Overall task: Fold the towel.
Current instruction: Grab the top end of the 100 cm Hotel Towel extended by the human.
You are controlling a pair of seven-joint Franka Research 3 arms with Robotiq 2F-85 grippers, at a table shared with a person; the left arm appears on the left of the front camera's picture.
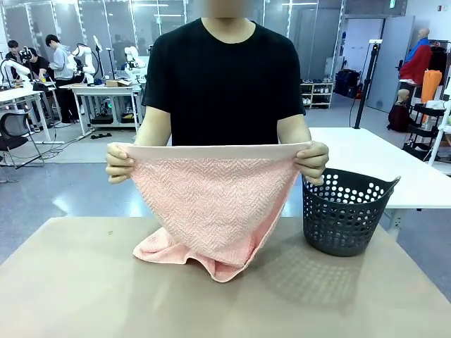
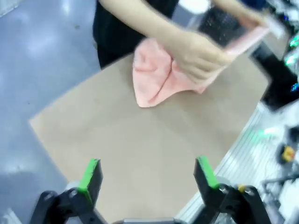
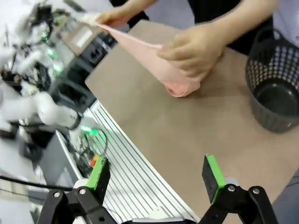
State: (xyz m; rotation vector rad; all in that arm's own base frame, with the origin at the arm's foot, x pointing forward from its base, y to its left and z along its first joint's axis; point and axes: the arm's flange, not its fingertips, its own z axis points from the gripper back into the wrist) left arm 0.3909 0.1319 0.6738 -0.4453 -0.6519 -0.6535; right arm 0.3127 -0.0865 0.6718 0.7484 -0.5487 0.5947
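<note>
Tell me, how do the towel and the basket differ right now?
The towel is pink, soft cloth; the basket is dark grey, holed plastic. The towel is held up by a person, its lower end crumpled on the table; the basket stands upright on its own, untouched. Both touch the table.

The salmon-pink herringbone towel (image 1: 211,204) hangs with its top hem stretched taut and level. Its lower end lies bunched on the surface (image 1: 77,282), toward 12 o'clock.
</note>
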